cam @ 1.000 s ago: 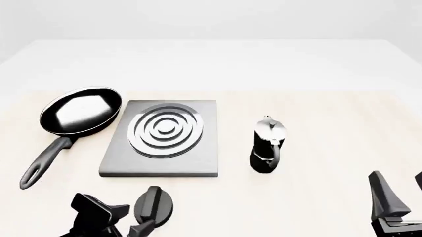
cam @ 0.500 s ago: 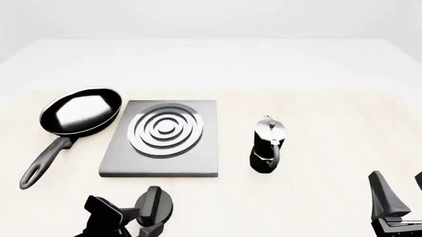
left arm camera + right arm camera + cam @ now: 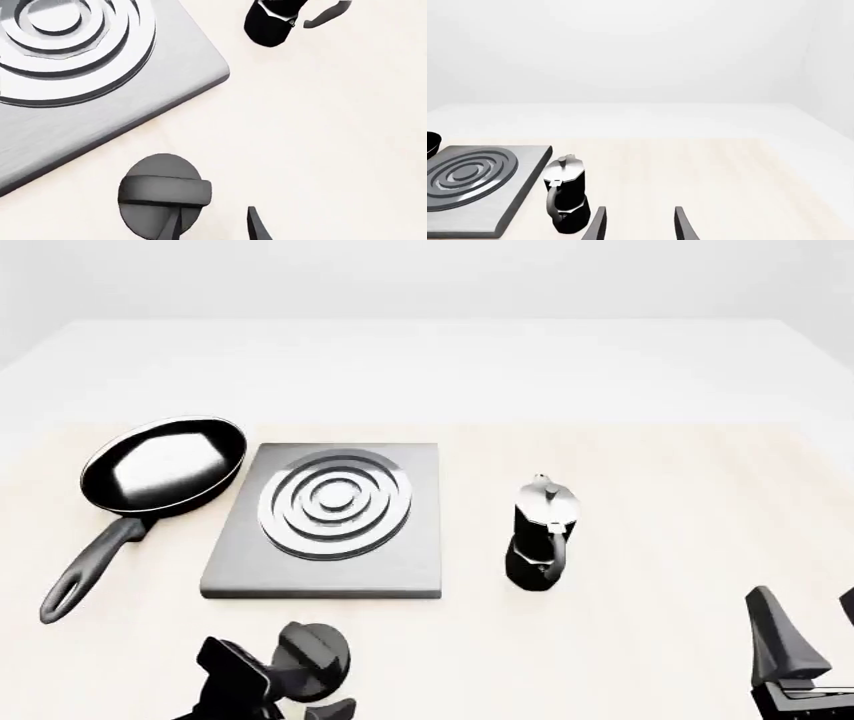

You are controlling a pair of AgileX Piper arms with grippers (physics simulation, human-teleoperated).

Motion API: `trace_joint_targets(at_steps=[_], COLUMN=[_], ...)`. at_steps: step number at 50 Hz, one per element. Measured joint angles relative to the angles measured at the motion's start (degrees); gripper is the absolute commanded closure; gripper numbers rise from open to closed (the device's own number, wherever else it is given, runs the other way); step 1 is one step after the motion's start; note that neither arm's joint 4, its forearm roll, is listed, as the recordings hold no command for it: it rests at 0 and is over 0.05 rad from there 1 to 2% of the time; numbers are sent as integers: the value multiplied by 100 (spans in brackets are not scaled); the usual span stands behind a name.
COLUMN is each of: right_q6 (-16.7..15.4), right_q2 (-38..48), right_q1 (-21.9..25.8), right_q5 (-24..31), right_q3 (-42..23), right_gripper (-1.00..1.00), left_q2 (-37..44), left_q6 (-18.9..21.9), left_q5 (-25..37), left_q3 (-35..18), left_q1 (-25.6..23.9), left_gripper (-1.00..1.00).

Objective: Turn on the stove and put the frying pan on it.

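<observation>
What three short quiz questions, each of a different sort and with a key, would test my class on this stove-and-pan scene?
1. True or false: the frying pan already sits on the stove.
2. Multiple choice: in the front view, the moka pot stands (A) left of the frying pan, (B) on the burner rings, (C) right of the stove.
3. Fill in: the left gripper is closest to the stove's black ____.

Key
1. False: the pan rests on the table, left of the stove.
2. C.
3. Knob: it lies on the table in front of the stove, with one finger over it in the left wrist view.
</observation>
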Motion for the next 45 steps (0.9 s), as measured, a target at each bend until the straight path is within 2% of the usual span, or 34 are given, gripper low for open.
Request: trace_joint_targets(at_steps=[16, 25, 32, 45], right_q6=[0, 0, 0, 0], right_q2=[0, 0, 0, 0], right_q1=[0, 0, 0, 0], right_q5=[0, 0, 0, 0], right_q3=[0, 0, 0, 0], right_gripper=[-100, -100, -100, -100], left_q2=[370, 56, -966, -3779], left_q6=[-116, -72, 125, 712], left_q5=[-77, 324, 1207, 3717], left_q3=[-380, -379, -406, -858], left_q1=[-521, -781, -789, -398], left_gripper=[-100, -100, -100, -100])
